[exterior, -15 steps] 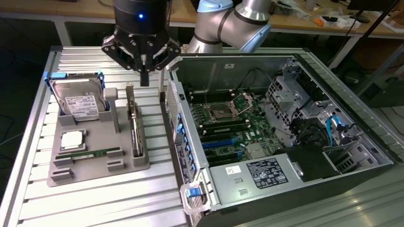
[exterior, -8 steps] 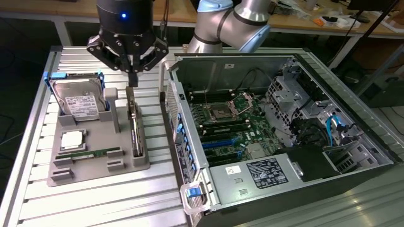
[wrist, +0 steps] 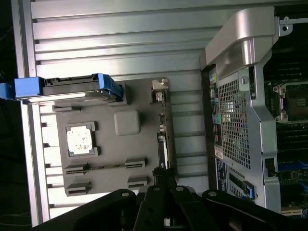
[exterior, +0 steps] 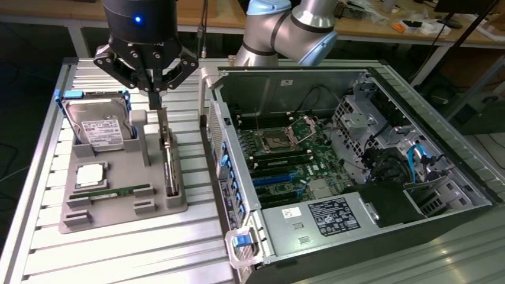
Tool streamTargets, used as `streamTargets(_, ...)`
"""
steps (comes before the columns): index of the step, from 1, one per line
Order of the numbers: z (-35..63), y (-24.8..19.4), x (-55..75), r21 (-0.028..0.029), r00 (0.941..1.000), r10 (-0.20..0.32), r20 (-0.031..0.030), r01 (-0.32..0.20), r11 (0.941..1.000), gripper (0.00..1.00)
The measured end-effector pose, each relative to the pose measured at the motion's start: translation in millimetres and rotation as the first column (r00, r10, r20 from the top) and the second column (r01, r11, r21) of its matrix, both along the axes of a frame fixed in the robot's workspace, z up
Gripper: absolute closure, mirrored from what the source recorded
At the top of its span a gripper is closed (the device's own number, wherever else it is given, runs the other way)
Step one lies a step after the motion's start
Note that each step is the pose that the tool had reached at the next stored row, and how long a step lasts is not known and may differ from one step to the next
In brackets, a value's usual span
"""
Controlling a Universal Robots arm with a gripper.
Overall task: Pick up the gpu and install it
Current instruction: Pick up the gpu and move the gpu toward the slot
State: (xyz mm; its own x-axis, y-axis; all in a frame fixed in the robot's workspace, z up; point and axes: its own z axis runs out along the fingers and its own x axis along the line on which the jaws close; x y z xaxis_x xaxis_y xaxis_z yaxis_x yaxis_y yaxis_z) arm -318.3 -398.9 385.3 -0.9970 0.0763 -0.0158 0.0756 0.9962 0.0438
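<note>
This is a robotics lab or workshop set up for computer assembly. A ribbed aluminium surface (exterior: pixel 118 254) carries an open desktop computer case (exterior: pixel 465 189) with its motherboard (exterior: pixel 288 157) bared. Beside it lies a grey fixture tray (exterior: pixel 118 216) whose moulded slots seat a hard drive (exterior: pixel 99 127), a processor (exterior: pixel 89 174) and the gpu (exterior: pixel 168 165). An industrial robot arm (exterior: pixel 292 26) reaches over it, and cluttered wooden workbenches (exterior: pixel 371 32) stand behind.
</note>
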Motion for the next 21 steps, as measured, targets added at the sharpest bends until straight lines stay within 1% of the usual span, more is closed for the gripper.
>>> streamTargets(12, 0.0, 0.0, 0.0, 0.0000, 1.0000, 0.000, 0.0000, 0.000, 1.0000, 0.89)
streamTargets(14, 0.0, 0.0, 0.0, 0.0000, 1.0000, 0.000, 0.0000, 0.000, 1.0000, 0.76)
streamTargets(15, 0.0, 0.0, 0.0, 0.0000, 1.0000, 0.000, 0.0000, 0.000, 1.0000, 0.76)
streamTargets(18, 0.0, 0.0, 0.0, 0.0000, 1.0000, 0.000, 0.0000, 0.000, 1.0000, 0.58)
streamTargets(19, 0.0, 0.0, 0.0, 0.0000, 1.0000, 0.000, 0.0000, 0.000, 1.0000, 0.58)
streamTargets(21, 0.0, 0.0, 0.0, 0.0000, 1.0000, 0.000, 0.0000, 0.000, 1.0000, 0.46)
